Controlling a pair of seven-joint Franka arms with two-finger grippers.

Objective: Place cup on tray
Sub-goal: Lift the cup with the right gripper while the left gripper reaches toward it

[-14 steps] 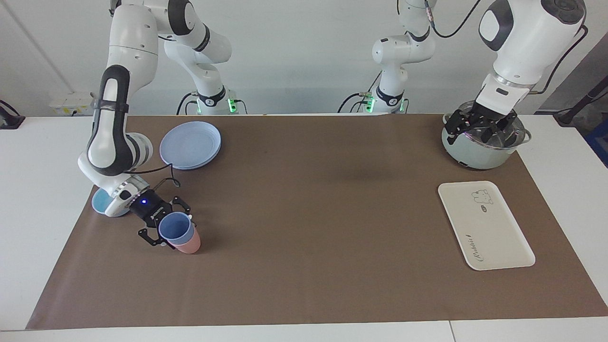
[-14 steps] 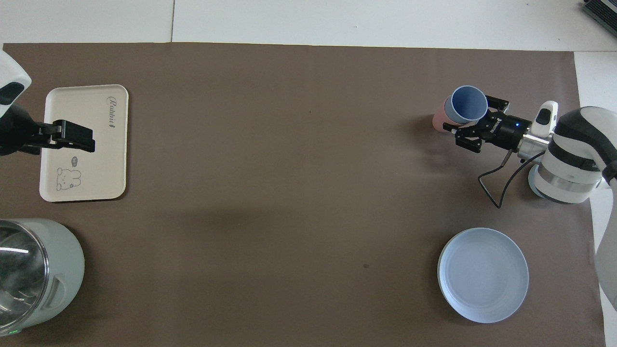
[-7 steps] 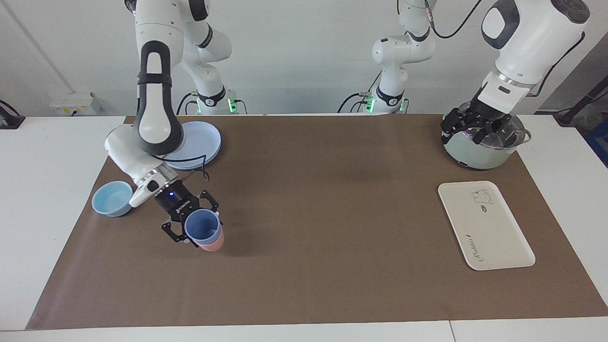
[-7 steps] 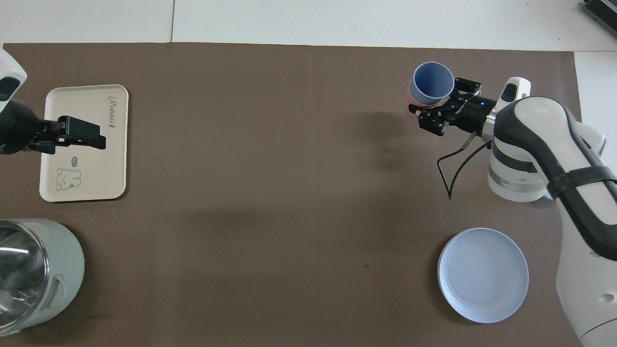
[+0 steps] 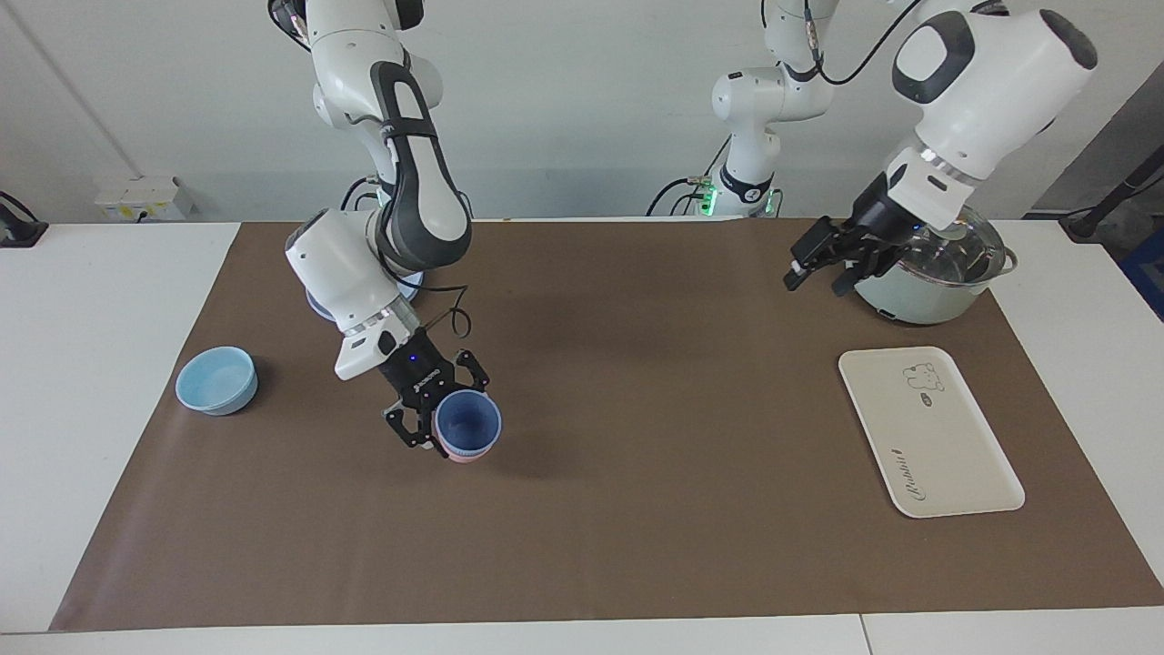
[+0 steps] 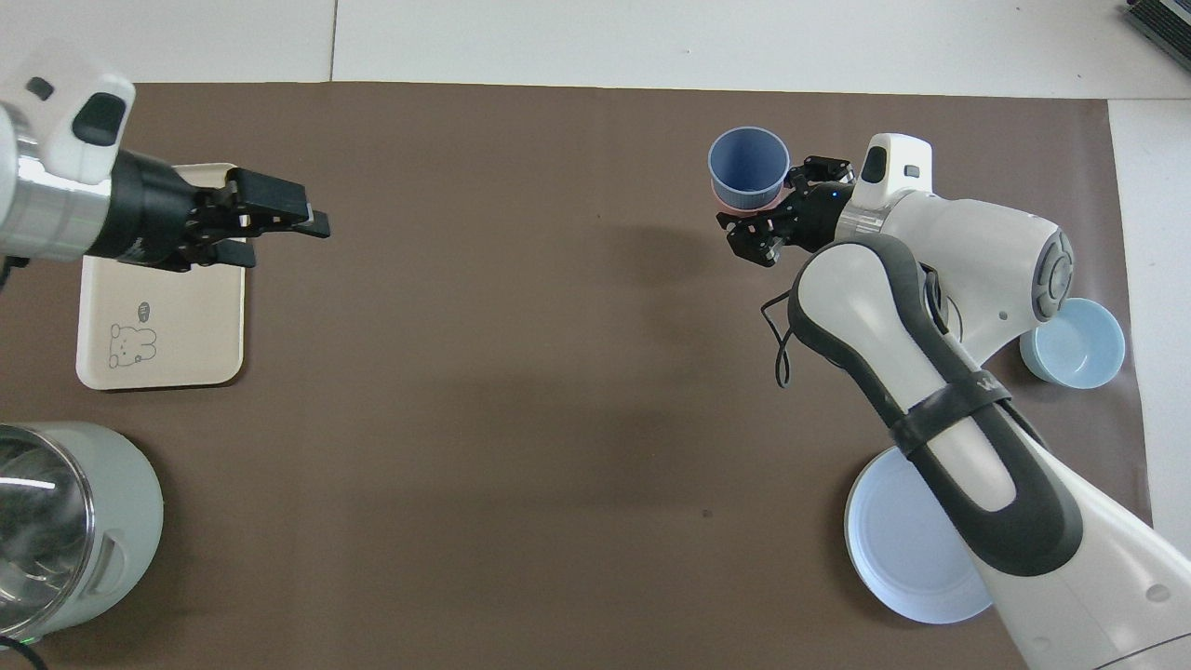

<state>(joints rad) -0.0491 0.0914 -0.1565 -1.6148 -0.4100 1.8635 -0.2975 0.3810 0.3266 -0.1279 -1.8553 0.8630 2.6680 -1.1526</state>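
Observation:
The periwinkle-blue cup (image 5: 467,424) sits nested in a pink cup (image 5: 462,454), of which only a rim shows. My right gripper (image 5: 444,411) is shut on this stack and holds it mouth-up well above the brown mat, in the half of the table toward the right arm's end. The stack also shows in the overhead view (image 6: 747,160). The cream tray (image 5: 928,432) with the bear drawing lies flat and bare at the left arm's end. My left gripper (image 5: 816,272) is open and empty, raised beside the pot and over the tray's edge (image 6: 158,316).
A pale green pot (image 5: 928,282) stands nearer to the robots than the tray. A light-blue bowl (image 5: 216,380) and a round blue plate (image 6: 893,549), partly covered by the right arm, are at the right arm's end.
My right gripper has carried the nested cups toward the table's middle, uncovering the bowl. My left gripper has come away from the pot toward the middle.

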